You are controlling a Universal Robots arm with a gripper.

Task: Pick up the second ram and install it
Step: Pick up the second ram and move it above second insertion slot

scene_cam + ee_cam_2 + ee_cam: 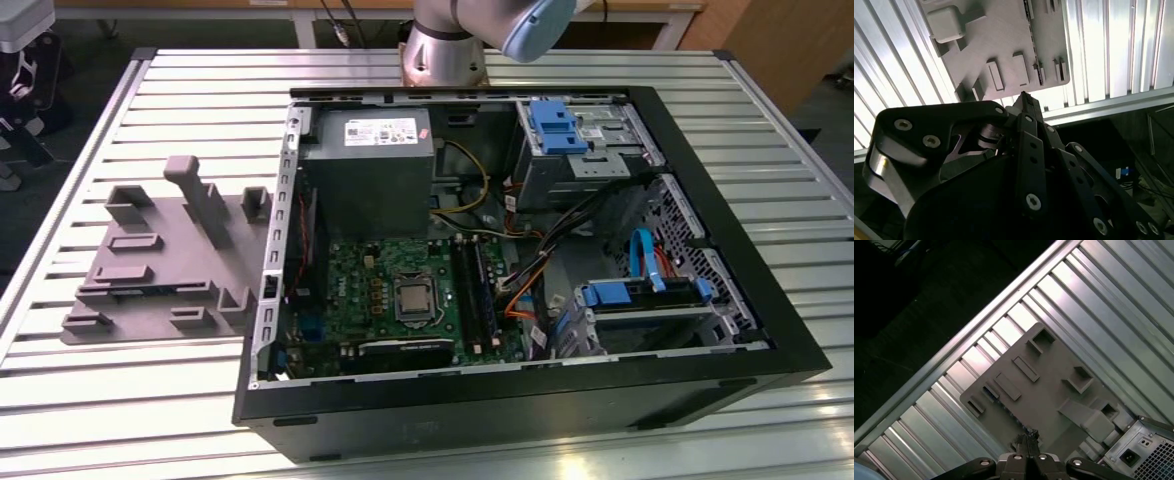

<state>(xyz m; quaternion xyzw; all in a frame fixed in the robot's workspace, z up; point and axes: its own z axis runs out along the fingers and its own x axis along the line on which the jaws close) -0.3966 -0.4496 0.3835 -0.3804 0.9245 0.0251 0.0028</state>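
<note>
The ribbed aluminium surface (160, 90) carries an open black computer case (534, 400) lying on its side. Inside it a green motherboard (360, 290) faces up, with long black socket rails (470, 285) beside the processor. Whether any stick already sits in those rails I cannot tell. On the exterior view's left of the case lies a grey moulded plastic tray (174, 255) with upright pegs. Both wrist views look down on this tray, placing the dark metal hand (1028, 436) above its edge and well clear of it, clenched with nothing between its tips. A thin dark-blue strip in a narrow tray slot, on the side away from the case, is most likely the second ram (990, 392). By that reading the pick-up is not yet made and the whole installation remains. The exterior view gives the case, the board and the sockets, while the wrist views give the hand and the tray's slots from overhead.
</note>
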